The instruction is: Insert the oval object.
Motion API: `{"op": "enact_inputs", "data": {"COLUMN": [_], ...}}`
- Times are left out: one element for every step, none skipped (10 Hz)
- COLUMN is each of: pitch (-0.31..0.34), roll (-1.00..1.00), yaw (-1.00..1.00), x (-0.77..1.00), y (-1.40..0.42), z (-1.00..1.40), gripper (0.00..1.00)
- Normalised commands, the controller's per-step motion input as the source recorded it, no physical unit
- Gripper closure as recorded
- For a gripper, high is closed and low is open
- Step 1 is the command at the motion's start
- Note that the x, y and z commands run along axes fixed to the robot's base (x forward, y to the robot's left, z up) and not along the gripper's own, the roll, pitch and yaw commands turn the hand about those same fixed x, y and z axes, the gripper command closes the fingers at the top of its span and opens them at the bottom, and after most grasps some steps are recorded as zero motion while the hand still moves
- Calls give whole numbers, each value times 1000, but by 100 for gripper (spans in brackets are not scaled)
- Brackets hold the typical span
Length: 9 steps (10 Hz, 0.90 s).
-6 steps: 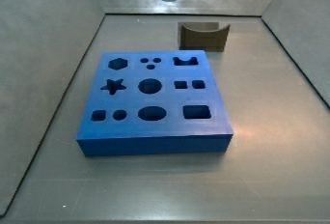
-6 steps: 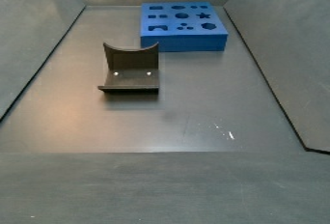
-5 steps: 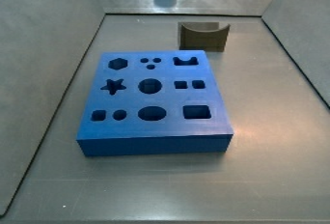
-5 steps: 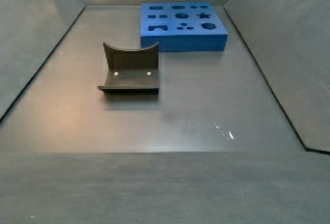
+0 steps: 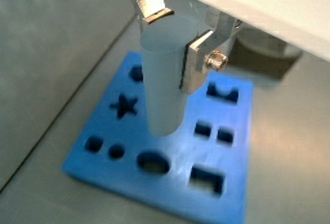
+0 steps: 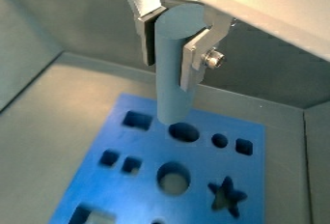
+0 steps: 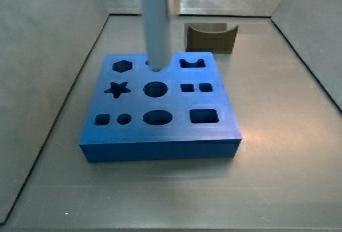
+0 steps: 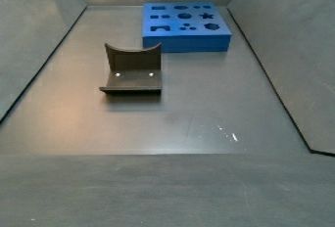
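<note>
My gripper [image 5: 175,35] is shut on the oval object [image 5: 162,78], a long smooth pale grey-white post that hangs upright from between the silver fingers. It shows the same way in a wrist view [image 6: 172,46], with the post [image 6: 171,83] held near its upper end. In a side view the post [image 7: 156,21] hangs over the blue block [image 7: 167,148], apart from it. Its lower end is over the block's holed top near the biggest rounded hole [image 6: 184,129]. The gripper body is out of view above the frame in both side views.
The blue block [image 8: 187,43] with shaped holes lies on the grey floor, also seen from the wrist [image 5: 180,143] [image 6: 139,182]. The brown fixture with a curved notch [image 7: 211,38] [image 8: 131,71] stands beyond it. Sloping grey walls [image 7: 54,86] enclose the floor.
The post has come down and forward from the back of the scene to over the blue block. The block and the fixture have not moved.
</note>
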Motion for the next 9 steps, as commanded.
{"op": "enact_inputs", "data": {"pitch": [-156, 0, 17, 20, 0, 0, 0, 14, 7], "roll": [94, 79, 53, 54, 81, 70, 53, 57, 53], "yaw": [-623, -986, -1000, -1000, -1000, -1000, -1000, -1000, -1000], "x": [-103, 0, 0, -3, -14, 0, 0, 0, 0], "y": [-689, -203, 0, 0, 0, 0, 0, 0, 0], "z": [-829, -774, -611, -597, -463, -386, -191, 43, 89], "gripper": [100, 100, 100, 100, 100, 100, 100, 100, 100]}}
